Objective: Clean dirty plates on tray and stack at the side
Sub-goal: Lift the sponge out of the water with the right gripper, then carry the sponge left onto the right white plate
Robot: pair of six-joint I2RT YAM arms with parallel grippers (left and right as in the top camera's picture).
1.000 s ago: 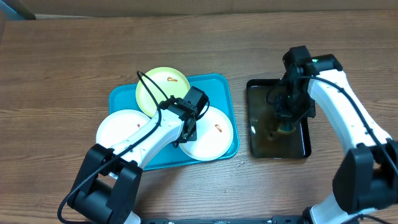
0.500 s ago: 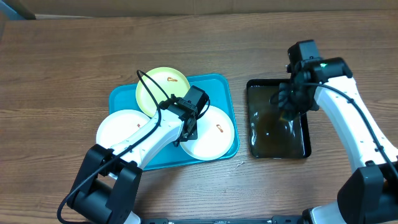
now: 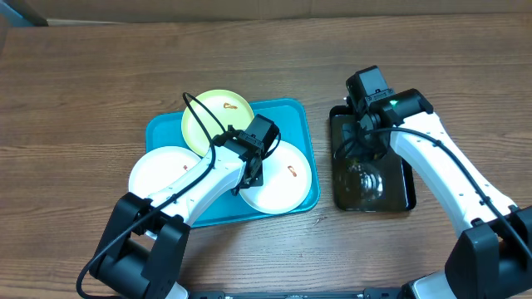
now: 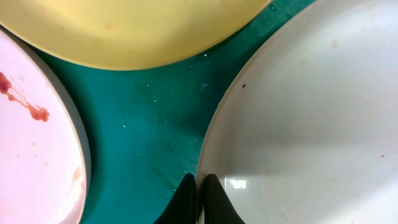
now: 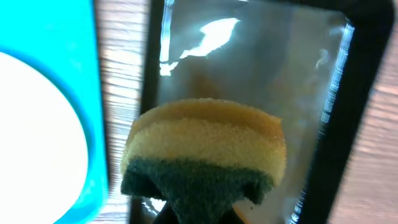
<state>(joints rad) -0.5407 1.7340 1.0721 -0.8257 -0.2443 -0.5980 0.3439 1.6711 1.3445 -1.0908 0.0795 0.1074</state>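
The turquoise tray (image 3: 166, 131) holds three plates: a yellow-green one (image 3: 218, 116) at the back, a white one (image 3: 158, 176) at the left and a white one (image 3: 287, 181) at the right with a red smear. My left gripper (image 3: 249, 176) is shut on the left rim of the right white plate (image 4: 311, 124), fingertips (image 4: 198, 186) pinching its edge. My right gripper (image 3: 364, 133) hangs over the left part of the black tray, shut on a yellow sponge (image 5: 205, 149) with a dark green scouring side. Its jaws (image 5: 199, 214) are mostly hidden behind the sponge.
A glossy black tray (image 3: 407, 199) with a film of liquid stands right of the turquoise tray, with a strip of wooden table (image 3: 324, 166) between them. A small scrap (image 3: 319, 219) lies on the table near the turquoise tray's front right corner.
My right arm has moved the sponge a little left over the black tray, toward the turquoise tray. The left arm and the plates have not moved.
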